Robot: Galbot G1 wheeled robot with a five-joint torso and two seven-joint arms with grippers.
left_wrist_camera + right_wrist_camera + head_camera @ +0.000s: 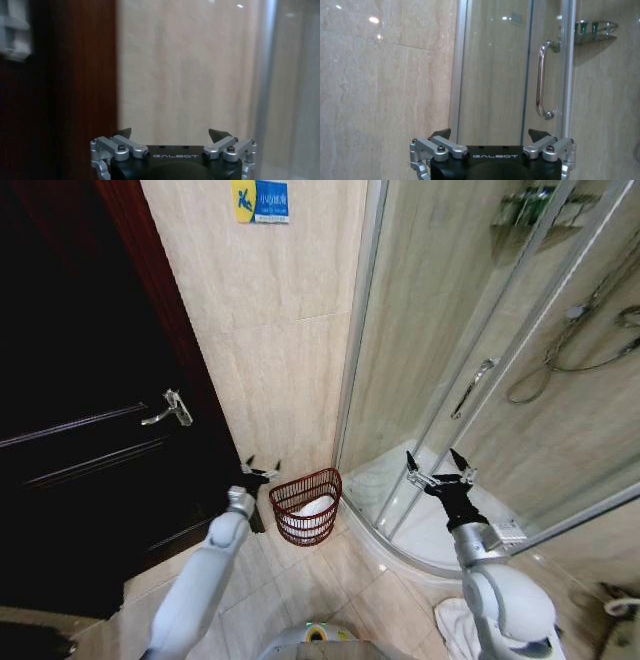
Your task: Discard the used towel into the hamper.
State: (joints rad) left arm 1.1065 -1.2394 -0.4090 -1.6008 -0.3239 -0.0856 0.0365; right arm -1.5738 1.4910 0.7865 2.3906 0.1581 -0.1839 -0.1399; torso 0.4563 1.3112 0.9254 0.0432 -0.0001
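dark wood fills the far left of the head view: a door (80, 430) with a silver lever handle (168, 410), set beside a beige tiled wall (270, 330) that carries a blue and yellow sign (261, 200). the left gripper (260, 471) is held up near that wall, its jaws spread apart and gripping nothing; in the left wrist view the same gripper (172, 132) has its two dark tips wide apart, the door edge off one jaw and the tile straight ahead between them.

just past the left gripper's jaws, on the side toward the shower and lower down on the floor, stands the hamper (306, 506), a reddish-brown open-weave basket against the wall. a white towel (313, 510) lies inside it.

farther right, the right gripper (440, 469) is raised in front of the glass shower enclosure (450, 360), well apart from the hamper, jaws likewise released and empty. in the right wrist view this gripper (491, 132) faces the glass, with the chrome door handle (542, 80) above and beyond one jaw. another white cloth (455, 628) lies on the floor by the right arm's base.
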